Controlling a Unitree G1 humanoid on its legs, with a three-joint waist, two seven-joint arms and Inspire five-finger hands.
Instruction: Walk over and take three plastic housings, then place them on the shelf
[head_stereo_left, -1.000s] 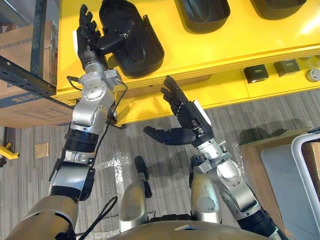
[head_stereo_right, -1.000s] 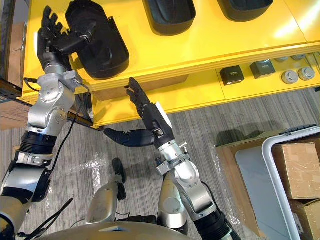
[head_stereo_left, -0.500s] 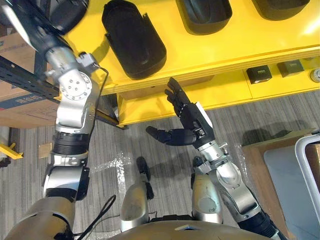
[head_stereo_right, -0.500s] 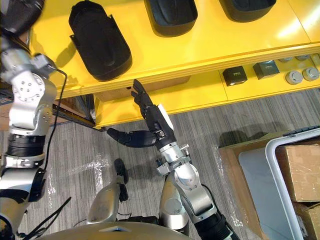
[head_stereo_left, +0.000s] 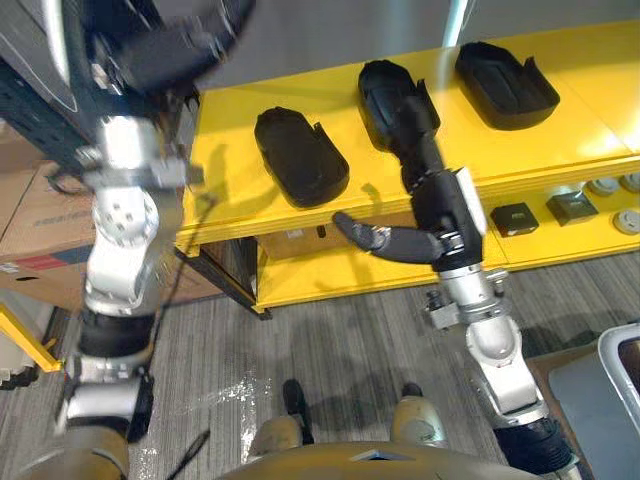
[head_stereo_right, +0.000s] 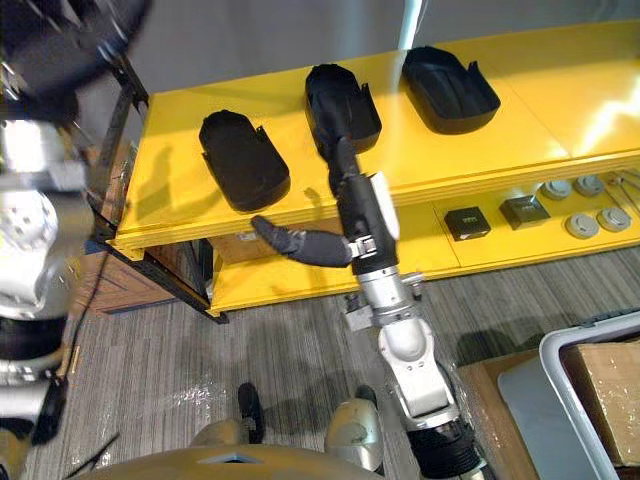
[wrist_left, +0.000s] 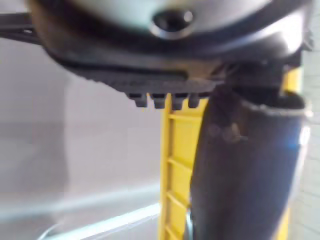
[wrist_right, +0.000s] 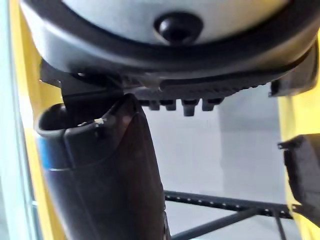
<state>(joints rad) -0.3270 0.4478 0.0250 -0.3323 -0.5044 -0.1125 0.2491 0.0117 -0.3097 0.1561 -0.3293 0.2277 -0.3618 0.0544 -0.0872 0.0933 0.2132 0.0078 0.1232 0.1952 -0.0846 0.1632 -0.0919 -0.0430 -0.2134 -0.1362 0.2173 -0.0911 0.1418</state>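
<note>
Three black plastic housings lie side by side on the yellow shelf (head_stereo_left: 570, 135): the left housing (head_stereo_left: 300, 155), the middle housing (head_stereo_left: 383, 88) and the right housing (head_stereo_left: 505, 85). My right hand (head_stereo_left: 445, 205) reaches up in front of the shelf edge. Its fingers (head_stereo_left: 410, 135) are straight and lie over the near end of the middle housing, with the thumb (head_stereo_left: 375, 238) stretched out to the left. It holds nothing. My left hand (head_stereo_left: 165, 45) is raised high at the upper left, blurred and apart from the housings, with nothing in it. One housing's edge (wrist_right: 302, 172) shows past the right hand.
A lower yellow shelf holds small black blocks (head_stereo_left: 515, 217) and round grey parts (head_stereo_right: 582, 222). A dark rack upright (head_stereo_left: 30, 100) and cardboard boxes (head_stereo_left: 35, 235) stand on the left. A white-rimmed bin (head_stereo_right: 560, 370) with a cardboard box (head_stereo_right: 610, 385) sits at the lower right.
The camera has tilted up, so the whole shelf sits lower in view. My right hand rose from below the shelf edge to over the middle housing. My left hand lifted further up and away.
</note>
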